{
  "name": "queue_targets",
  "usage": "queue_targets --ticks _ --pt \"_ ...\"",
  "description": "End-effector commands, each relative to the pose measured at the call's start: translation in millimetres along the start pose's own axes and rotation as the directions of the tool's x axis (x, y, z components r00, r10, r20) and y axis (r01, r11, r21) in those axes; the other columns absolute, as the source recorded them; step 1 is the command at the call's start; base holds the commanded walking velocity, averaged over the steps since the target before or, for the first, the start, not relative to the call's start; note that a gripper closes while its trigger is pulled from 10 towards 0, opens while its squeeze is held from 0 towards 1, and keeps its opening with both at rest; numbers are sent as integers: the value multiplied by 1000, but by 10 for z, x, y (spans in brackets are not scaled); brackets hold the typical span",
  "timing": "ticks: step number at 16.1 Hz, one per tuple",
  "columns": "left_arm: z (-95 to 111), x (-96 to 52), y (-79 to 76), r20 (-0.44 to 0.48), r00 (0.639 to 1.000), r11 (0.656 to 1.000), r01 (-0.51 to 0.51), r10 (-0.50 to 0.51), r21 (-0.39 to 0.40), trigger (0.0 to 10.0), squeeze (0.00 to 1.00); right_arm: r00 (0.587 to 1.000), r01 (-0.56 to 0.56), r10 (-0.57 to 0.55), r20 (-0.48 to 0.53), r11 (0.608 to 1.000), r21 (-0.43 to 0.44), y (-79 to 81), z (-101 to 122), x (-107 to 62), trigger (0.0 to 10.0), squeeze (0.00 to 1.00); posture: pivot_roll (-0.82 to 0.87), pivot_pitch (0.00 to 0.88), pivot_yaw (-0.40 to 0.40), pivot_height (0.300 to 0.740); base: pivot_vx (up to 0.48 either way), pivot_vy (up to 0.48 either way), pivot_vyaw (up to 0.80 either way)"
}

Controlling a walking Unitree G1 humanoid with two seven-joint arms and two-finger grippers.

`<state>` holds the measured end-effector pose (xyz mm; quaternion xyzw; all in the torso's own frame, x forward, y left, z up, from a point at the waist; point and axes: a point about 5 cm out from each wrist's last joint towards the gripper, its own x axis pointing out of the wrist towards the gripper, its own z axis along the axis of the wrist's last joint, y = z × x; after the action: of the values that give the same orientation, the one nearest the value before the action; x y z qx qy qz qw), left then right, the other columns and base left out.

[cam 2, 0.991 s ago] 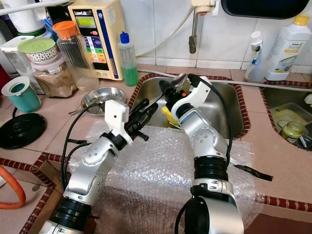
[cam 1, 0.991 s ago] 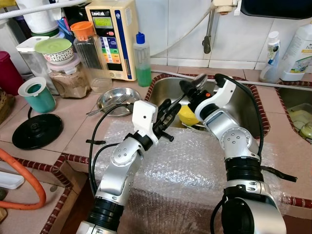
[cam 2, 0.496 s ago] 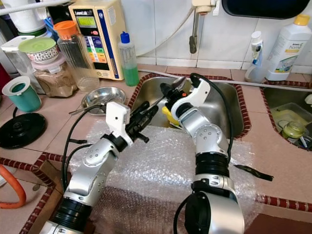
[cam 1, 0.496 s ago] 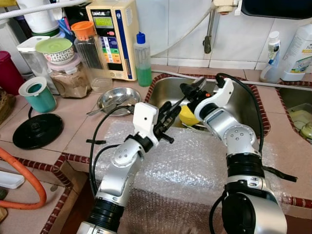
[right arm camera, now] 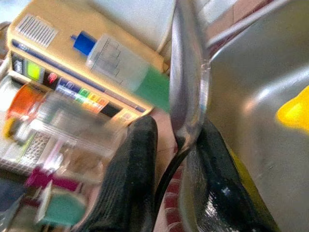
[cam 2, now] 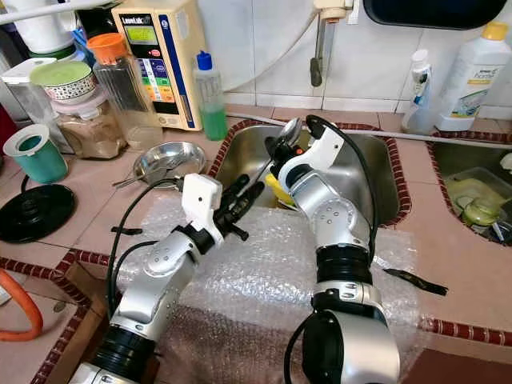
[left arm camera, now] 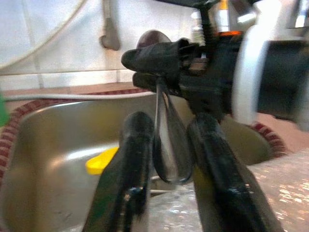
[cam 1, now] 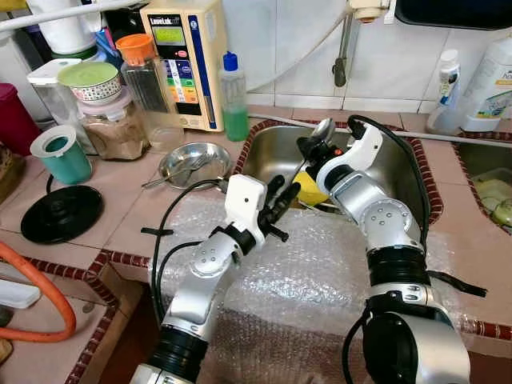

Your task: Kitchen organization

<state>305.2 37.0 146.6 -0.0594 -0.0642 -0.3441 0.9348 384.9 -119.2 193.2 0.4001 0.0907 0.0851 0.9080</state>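
While both arms reach over the sink, the right gripper is clamped on a metal spoon by its handle, bowl end up, above the basin w/ a yellow item below. Left gripper sits just beside it over bubble wrap, fingers parted around the spoon's lower end, contact unclear.

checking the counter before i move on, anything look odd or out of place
A sheet of clear bubble wrap is draped over the tiled counter's front edge, an unusual place for it. A black strap sticks out beside it, near the edge.
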Motion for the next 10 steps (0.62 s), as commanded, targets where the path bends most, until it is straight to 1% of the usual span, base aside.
queue_targets --ticks 1,2,3,4,5,6,7,8,9,10 --pt "179 -13 50 87 996 1000 -6 4 25 10000 1000 982 152 -143 119 986 -65 -282 227 -78 0 0 -53 0 84 740 0 0 0" --pt "175 -12 47 83 997 1000 -3 1 23 10000 1000 978 162 -148 149 983 -85 -295 269 -86 0 0 -53 0 85 740 0 0 0" --pt "158 -17 40 72 997 1000 8 -9 20 10000 1000 969 184 -155 191 972 -146 -314 332 -96 0 0 -53 0 85 740 0 0 0" --pt "140 -29 42 63 998 1000 13 -14 20 10000 1000 961 206 -156 229 955 -215 -328 387 -105 0 0 -53 0 85 740 0 0 0" --pt "127 -39 41 57 998 1000 12 -13 16 10000 1000 959 213 -148 243 939 -269 -338 412 -110 0 0 -51 0 85 740 0 0 0" --pt "104 -48 43 38 999 1000 15 -16 17 10000 1000 956 224 -135 261 908 -354 -351 431 -114 0 0 -49 0 86 740 0 0 0" --pt "94 -54 45 29 999 1000 14 -15 19 10000 1000 955 235 -115 274 856 -461 -363 434 -113 0 0 -39 0 82 740 0 0 0" --pt "70 -62 40 4 1000 999 23 -24 29 10000 1000 958 230 -84 274 794 -562 -379 416 -111 0 0 -22 0 79 740 0 0 0" --pt "4 -93 36 -58 996 998 64 -63 24 10000 1000 970 197 -28 241 672 -714 -394 348 -90 0 0 -18 0 80 740 0 0 0" --pt "-27 -119 45 -84 994 997 75 -74 11 10000 1000 977 165 4 211 613 -773 -403 300 -76 0 0 -18 0 80 740 0 0 0"
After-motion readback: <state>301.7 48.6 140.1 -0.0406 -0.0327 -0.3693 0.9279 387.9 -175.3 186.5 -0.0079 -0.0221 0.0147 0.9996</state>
